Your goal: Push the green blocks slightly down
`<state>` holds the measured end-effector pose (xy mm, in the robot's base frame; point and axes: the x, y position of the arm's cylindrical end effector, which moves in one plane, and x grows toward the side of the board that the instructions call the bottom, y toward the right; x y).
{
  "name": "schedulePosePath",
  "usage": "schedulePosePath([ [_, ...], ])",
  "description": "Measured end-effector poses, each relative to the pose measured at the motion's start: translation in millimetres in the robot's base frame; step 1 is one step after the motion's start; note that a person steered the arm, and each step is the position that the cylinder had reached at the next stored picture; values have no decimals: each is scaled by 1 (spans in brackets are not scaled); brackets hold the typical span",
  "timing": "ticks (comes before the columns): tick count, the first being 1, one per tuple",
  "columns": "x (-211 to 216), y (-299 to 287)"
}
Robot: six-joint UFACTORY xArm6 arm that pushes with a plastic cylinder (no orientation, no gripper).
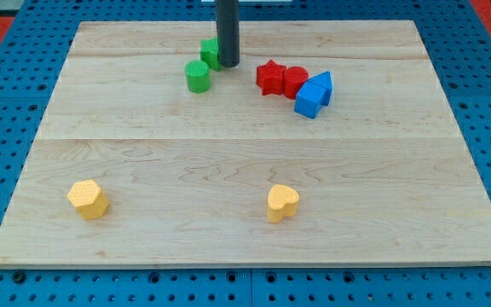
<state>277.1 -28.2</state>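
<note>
Watching from the side, the rod's tip (pixel 228 65) sits touching the right edge of the partly hidden green block (pixel 209 52), with the green cylinder (pixel 198 76) just below-left of that block. No end effector jaws here, just a plain dark rod, so nothing's grasped. I'd say it should get above both greens and nudge gently, short stroke. Blocks look smooth, matte; the table (pixel 245 170) is pale grained wood. Red star (pixel 268 77) sits off right of the cylinder.
</note>
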Motion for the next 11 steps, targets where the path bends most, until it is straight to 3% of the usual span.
schedulePosePath([
  [1, 36, -46],
  [2, 36, -37],
  [3, 0, 8],
  [4, -36, 16],
  [5, -43, -50],
  [6, -24, -98],
  [7, 10, -109],
  [8, -34, -151],
  [9, -76, -94],
  [10, -73, -51],
  [11, -23, -51],
])
